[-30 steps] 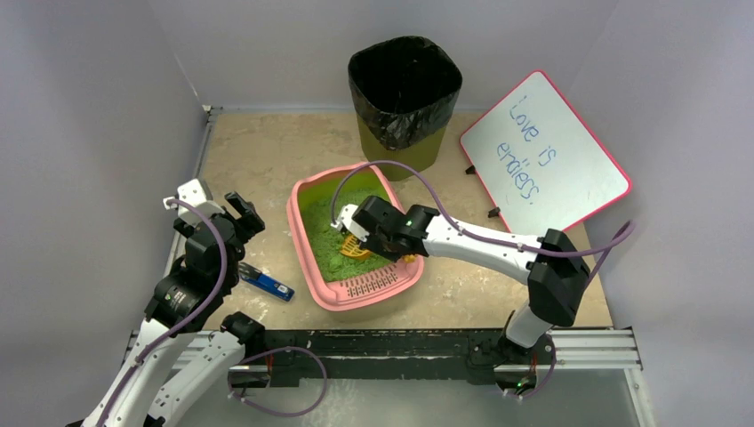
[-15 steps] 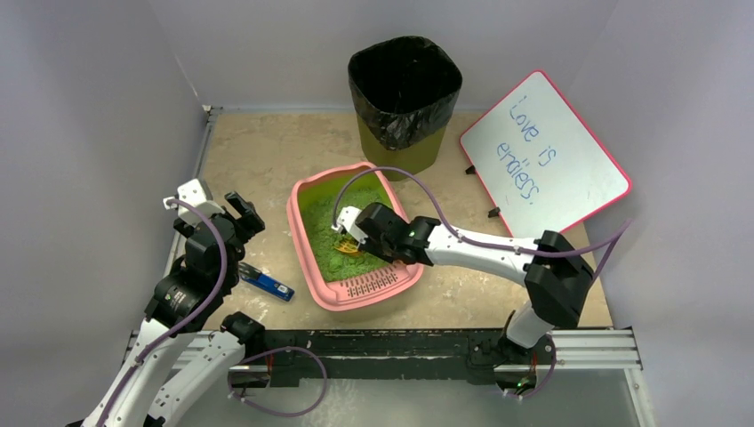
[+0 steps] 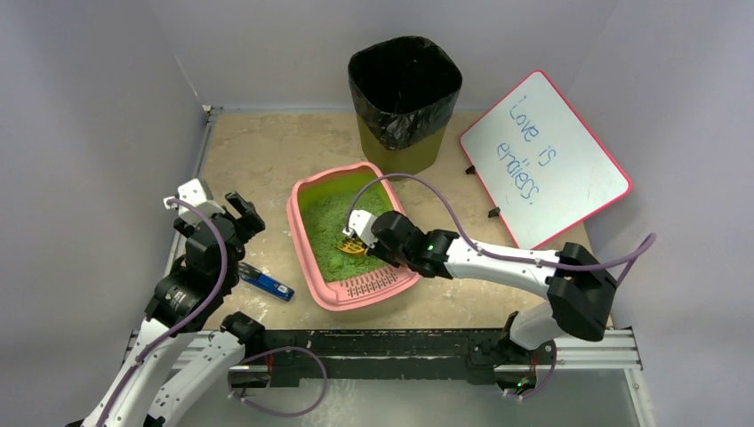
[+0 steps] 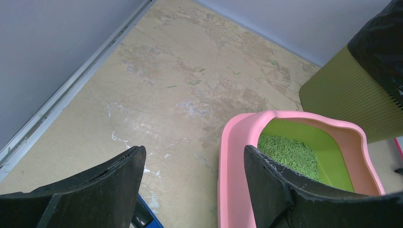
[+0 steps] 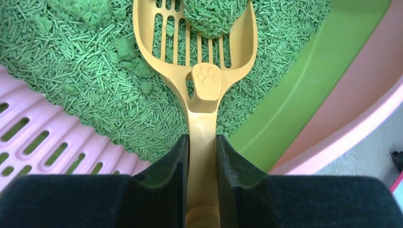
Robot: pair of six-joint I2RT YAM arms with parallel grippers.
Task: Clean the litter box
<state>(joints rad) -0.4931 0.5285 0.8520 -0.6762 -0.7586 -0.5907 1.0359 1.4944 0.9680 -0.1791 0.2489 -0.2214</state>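
Note:
The pink litter box (image 3: 305, 249) sits mid-table, holding green litter (image 3: 329, 222), with its slotted grate lip (image 3: 373, 285) at the near end. My right gripper (image 3: 366, 246) is over the box, shut on the handle of a yellow slotted scoop (image 5: 203, 90). The scoop's head rests in the litter with a clump of green litter (image 5: 211, 16) in it. In the right wrist view the grate (image 5: 38, 142) is at the left. My left gripper (image 3: 238, 213) is open and empty, left of the box; its wrist view shows the box's rim (image 4: 237, 156).
An olive bin with a black bag (image 3: 405, 93) stands behind the box. A pink-framed whiteboard (image 3: 542, 156) leans at the right. A blue object (image 3: 267, 283) lies on the table left of the box, under my left arm.
My right gripper has turned a little with the scoop. The left arm has not moved.

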